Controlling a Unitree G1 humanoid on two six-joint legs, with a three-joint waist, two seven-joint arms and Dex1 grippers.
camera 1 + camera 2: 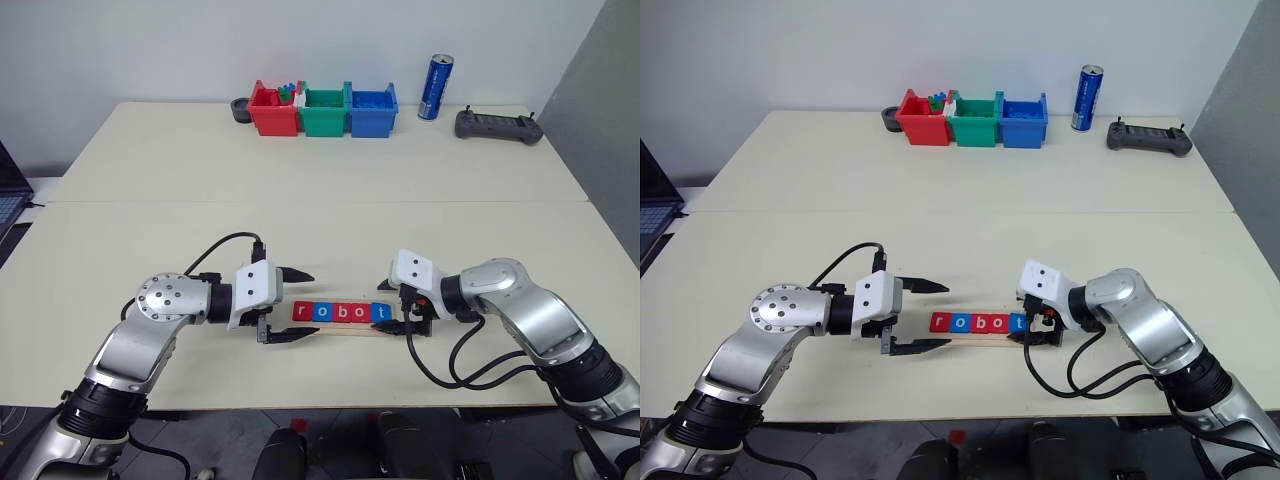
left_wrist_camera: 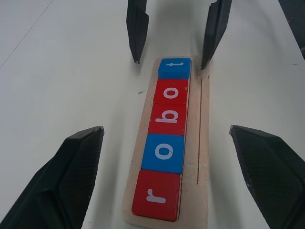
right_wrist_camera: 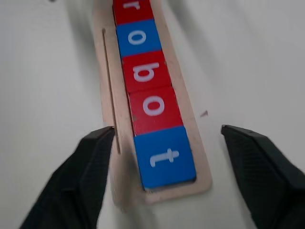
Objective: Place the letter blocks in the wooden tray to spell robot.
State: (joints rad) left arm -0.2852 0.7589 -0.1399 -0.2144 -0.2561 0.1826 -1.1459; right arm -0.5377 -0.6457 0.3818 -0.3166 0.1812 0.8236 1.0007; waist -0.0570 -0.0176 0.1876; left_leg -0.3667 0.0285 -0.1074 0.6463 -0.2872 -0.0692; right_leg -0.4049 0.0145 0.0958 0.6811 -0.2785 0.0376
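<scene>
Lying flat on the table [image 1: 330,200] toward six o'clock in the head view, the wooden tray [image 2: 202,157] is carrying the letter blocks [image 1: 343,313] in one touching row: red r, blue o, red b, red o, blue t. Reaching in from nine o'clock, the left pincer [image 1: 289,306] is hanging at the r end with its fingers spread wide, gripping nothing. Coming from three o'clock, the right pincer [image 1: 394,309] is straddling the t end with its fingers apart, clear of the blue t block [image 3: 164,156].
</scene>
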